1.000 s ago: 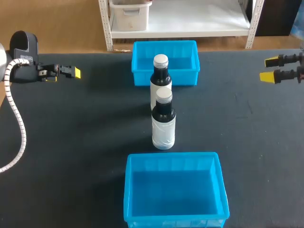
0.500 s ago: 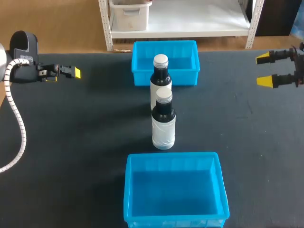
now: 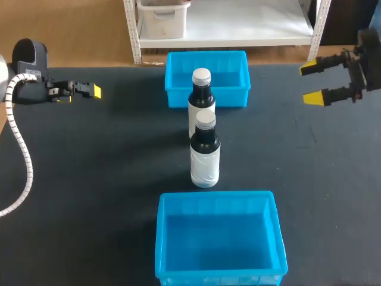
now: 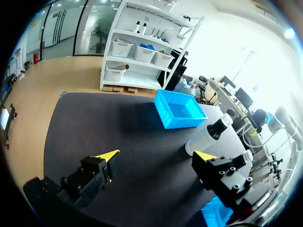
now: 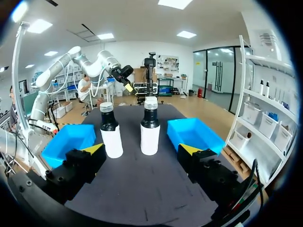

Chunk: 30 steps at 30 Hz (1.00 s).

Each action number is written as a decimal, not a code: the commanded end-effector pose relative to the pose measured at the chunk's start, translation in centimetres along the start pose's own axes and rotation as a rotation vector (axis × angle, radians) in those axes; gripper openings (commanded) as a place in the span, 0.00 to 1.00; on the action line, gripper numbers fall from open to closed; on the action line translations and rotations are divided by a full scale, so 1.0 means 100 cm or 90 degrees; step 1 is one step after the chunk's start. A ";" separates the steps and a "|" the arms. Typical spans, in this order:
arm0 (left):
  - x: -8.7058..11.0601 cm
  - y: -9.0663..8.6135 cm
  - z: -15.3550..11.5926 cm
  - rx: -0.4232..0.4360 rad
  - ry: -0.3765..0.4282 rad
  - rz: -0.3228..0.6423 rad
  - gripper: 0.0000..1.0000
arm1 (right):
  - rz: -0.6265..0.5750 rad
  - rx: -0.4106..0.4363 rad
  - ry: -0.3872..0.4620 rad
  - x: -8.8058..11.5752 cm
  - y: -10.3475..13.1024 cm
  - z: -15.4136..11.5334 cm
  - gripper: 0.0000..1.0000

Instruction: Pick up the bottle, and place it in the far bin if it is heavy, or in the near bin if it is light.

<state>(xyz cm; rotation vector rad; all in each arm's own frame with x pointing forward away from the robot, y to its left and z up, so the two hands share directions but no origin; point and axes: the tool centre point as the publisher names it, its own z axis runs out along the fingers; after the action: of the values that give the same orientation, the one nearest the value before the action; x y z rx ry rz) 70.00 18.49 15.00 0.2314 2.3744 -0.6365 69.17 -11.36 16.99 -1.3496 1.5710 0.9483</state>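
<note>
While the right gripper [image 3: 311, 83] hangs released and empty, the front bottle [image 3: 205, 152] and rear bottle [image 3: 201, 95] stand upright on the desk [image 3: 89, 179] well ahead of it. Both look smooth and probably slippery, their weight unknowable, so clasp the white labelled body.

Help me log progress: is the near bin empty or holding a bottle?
Empty. The near bin shows a bare blue floor; the near bottle and far bottle stand upright on the table outside it.

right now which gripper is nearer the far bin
Right, slightly. The right gripper sits right of the far bin; the left gripper sits farther off, to its left.
</note>
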 end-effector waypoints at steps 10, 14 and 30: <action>0.000 0.000 0.000 0.000 0.000 0.000 1.00 | -0.004 -0.006 0.010 -0.009 0.002 0.042 1.00; 0.000 0.000 0.000 0.000 0.000 0.000 1.00 | -0.007 -0.005 0.015 -0.011 0.002 0.052 1.00; 0.000 0.000 0.000 0.000 0.000 0.000 1.00 | 0.004 -0.032 0.036 -0.017 0.021 0.087 1.00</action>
<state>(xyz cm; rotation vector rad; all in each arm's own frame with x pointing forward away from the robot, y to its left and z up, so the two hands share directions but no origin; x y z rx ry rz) 70.00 18.50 15.00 0.2314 2.3744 -0.6365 68.40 -2.90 15.44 -1.4177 1.5982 0.9750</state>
